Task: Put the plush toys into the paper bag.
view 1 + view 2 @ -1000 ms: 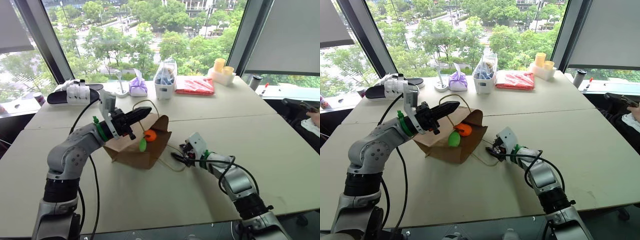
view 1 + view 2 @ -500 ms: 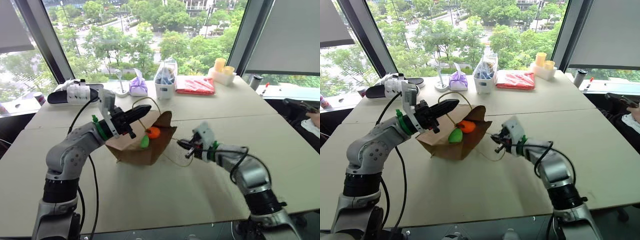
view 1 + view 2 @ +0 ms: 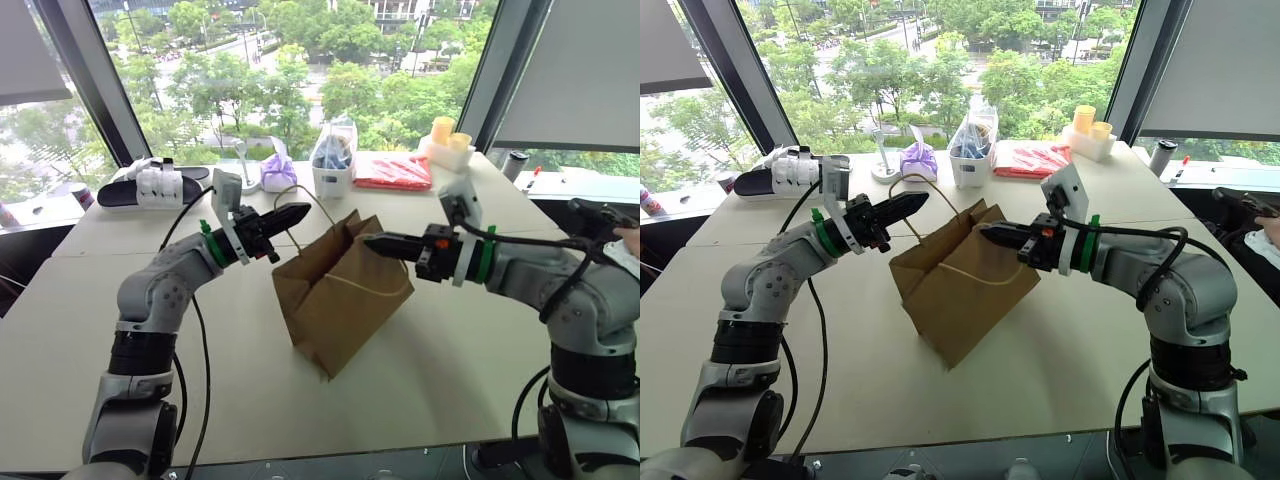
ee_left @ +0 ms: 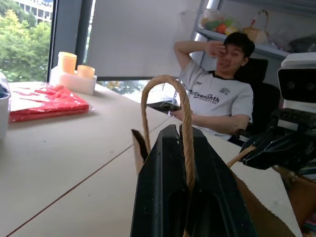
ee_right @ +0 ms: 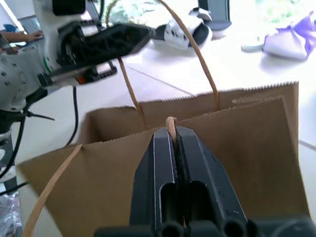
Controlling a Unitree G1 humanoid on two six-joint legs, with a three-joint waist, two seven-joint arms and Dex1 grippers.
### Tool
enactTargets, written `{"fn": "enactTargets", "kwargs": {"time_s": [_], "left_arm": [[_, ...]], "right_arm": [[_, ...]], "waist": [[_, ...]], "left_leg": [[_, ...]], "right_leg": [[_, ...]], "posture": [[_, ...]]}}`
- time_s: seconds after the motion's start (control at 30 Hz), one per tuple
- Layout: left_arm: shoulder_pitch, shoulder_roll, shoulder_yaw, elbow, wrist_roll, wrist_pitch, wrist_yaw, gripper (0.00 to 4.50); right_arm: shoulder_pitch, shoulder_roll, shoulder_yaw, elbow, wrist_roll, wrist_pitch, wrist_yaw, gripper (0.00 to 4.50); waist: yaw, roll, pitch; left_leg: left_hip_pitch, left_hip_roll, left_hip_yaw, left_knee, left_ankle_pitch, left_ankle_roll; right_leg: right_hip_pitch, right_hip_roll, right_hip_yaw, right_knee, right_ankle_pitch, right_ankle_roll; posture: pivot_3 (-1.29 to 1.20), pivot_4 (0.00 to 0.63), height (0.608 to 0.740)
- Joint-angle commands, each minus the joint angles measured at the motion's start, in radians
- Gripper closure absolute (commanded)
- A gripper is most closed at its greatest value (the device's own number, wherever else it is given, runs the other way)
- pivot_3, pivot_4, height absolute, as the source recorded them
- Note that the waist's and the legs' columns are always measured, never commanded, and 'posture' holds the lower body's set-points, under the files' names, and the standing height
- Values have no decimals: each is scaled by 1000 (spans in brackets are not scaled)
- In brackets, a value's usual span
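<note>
I've got the paper bag (image 3: 340, 290) up between my two arms, standing tilted on the desk (image 3: 440, 360), its lower corner toward the near edge. My left jaws (image 3: 298, 213) are closed on one cream string handle (image 4: 168, 98); the twisted cord loops up over my black fingers in the left wrist view. My right jaws (image 3: 372, 240) are clamped shut on the other handle (image 5: 170, 122), right at the bag's serrated top edge. The bag is plain brown kraft, creased, with no print that I can see on it. The plush toys can't be seen from here; the bag's mouth faces away from my head camera.

As for writing, the person (image 4: 217, 94) seated past the desk wears a white shirt with a line of lettering across the chest, too small to read.

Along the window side sit a purple tied pouch (image 3: 277, 172), a clear plastic bag with blue contents (image 3: 331, 155) in a white cup, a flat red packet (image 3: 391, 171), and two yellow cups on a white block (image 3: 446, 143). A black-and-white slipper-shaped object (image 3: 148, 186) lies at the far left.

Around the bag the pale, smooth desk is bare, with open room toward the near edge and to both sides.
</note>
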Motion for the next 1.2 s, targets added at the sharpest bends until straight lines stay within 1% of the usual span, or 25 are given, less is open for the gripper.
{"fn": "enactTargets", "kwargs": {"time_s": [0.03,0.17,0.3,0.33,0.43,0.5,0.53,0.6,0.63,0.67,0.7,0.77,0.9,1.0,1.1,1.2], "left_arm": [[-40,-11,-17,-1,24,-29,-28,4500],[-64,-22,1,-25,-14,17,-30,4500],[-46,-7,-22,-52,-2,42,-46,4500],[-40,-6,-25,-58,0,48,-45,4241],[-26,3,-14,-79,-30,99,-49,3204],[-18,20,-6,-99,-42,125,-58,2063],[-15,34,-1,-111,-47,135,-62,1665],[-9,66,13,-130,-61,159,-72,697],[-6,84,23,-139,-75,175,-77,138],[-2,101,32,-147,-86,188,-85,0],[4,122,38,-156,-95,200,-95,0],[19,169,59,-170,-112,224,-109,0],[63,251,110,-193,-170,281,-130,0],[80,267,139,-187,-194,298,-119,0],[87,260,161,-160,-196,295,-95,0],[80,237,118,-149,-169,281,-83,0]], "right_arm": [[26,-29,3,-24,-5,-49,1,4488],[66,-73,10,-28,-14,-79,10,4488],[90,-116,-13,-51,13,-85,19,4488],[92,-122,-21,-57,23,-81,19,4499],[89,-152,-65,-88,79,-51,22,3609],[79,-164,-86,-108,105,-39,6,2486],[74,-174,-95,-119,115,-32,-1,2115],[60,-196,-116,-133,143,-18,-8,1121],[51,-206,-126,-137,157,-13,-12,553],[42,-214,-135,-140,169,-10,-17,100],[32,-224,-144,-139,179,-6,-22,25],[5,-245,-168,-136,199,-2,-39,25],[-49,-268,-255,-105,262,26,-106,25],[-32,-284,-322,-92,301,49,-152,25],[46,-291,-410,-105,329,76,-201,25],[99,-277,-424,-144,371,76,-238,25]], "waist": [[0,0,0],[-1,0,0],[-1,0,0],[-2,0,0],[-1,0,0],[0,0,0],[0,0,0],[-1,0,0],[-1,0,0],[-1,0,0],[-1,0,0],[-2,0,0],[-1,0,1],[5,0,0],[15,-1,1],[20,0,0]], "left_leg": [[0,0,0,0,0,0],[0,0,0,0,0,0],[0,0,0,0,0,0],[0,0,0,0,0,0],[0,0,0,0,0,0],[0,0,0,0,0,0],[0,0,0,0,0,0],[0,0,0,0,0,0],[0,0,0,0,0,0],[0,0,0,0,0,0],[0,0,0,0,0,0],[0,0,0,0,0,1],[0,1,0,0,0,1],[0,1,0,0,-1,1],[-1,1,0,1,-1,1],[-1,1,1,0,-1,2]], "right_leg": [[0,0,0,0,0,0],[0,0,0,0,0,0],[0,0,0,0,0,0],[0,0,0,0,0,0],[0,0,0,0,0,0],[0,0,0,0,0,0],[0,0,0,0,0,0],[0,0,0,0,0,0],[0,0,0,0,0,0],[0,0,0,0,0,0],[0,0,0,0,0,0],[0,0,0,0,0,0],[-1,0,0,0,0,0],[0,0,0,-1,0,0],[1,0,0,-1,0,0],[1,0,0,-1,0,0]], "posture": [[0,150,740],[0,150,740],[0,150,740],[0,150,740],[0,150,740],[0,150,740],[0,150,740],[0,150,740],[0,150,740],[0,150,740],[0,150,740],[0,150,740],[0,150,740],[0,150,740],[0,150,740],[0,150,740]]}}
